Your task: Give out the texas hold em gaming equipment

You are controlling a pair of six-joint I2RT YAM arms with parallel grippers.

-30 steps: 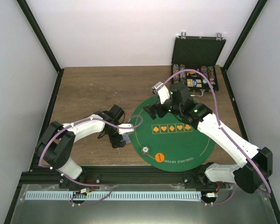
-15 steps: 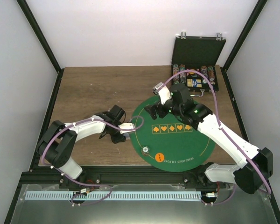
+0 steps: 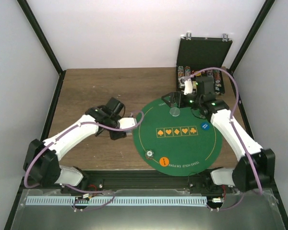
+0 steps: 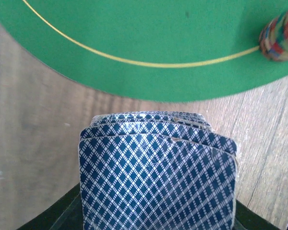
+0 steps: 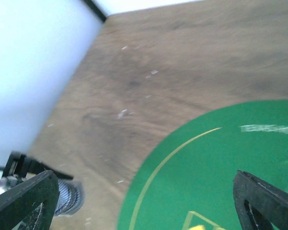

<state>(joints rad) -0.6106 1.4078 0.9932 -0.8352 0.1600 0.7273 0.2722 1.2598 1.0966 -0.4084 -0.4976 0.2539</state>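
Evidently staggered, the cards [image 4: 158, 182] pinched by the left gripper [image 3: 127, 123] may spill onto the desk [image 3: 96, 91]; right gripper [image 3: 175, 99] hangs spread, empty.

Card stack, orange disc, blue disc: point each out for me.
card stack [image 4: 158, 187]: left wrist view, middle of the top card's patterned back.
orange disc [image 3: 164, 162]: top external view, centre of its face.
blue disc [image 3: 205, 126]: top external view, centre of its face.

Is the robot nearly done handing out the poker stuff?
Not yet. On the mat sit a grey chip, blue chip, orange chip and striped chip. The left gripper holds the cards; none look dealt. The right gripper is open, empty.
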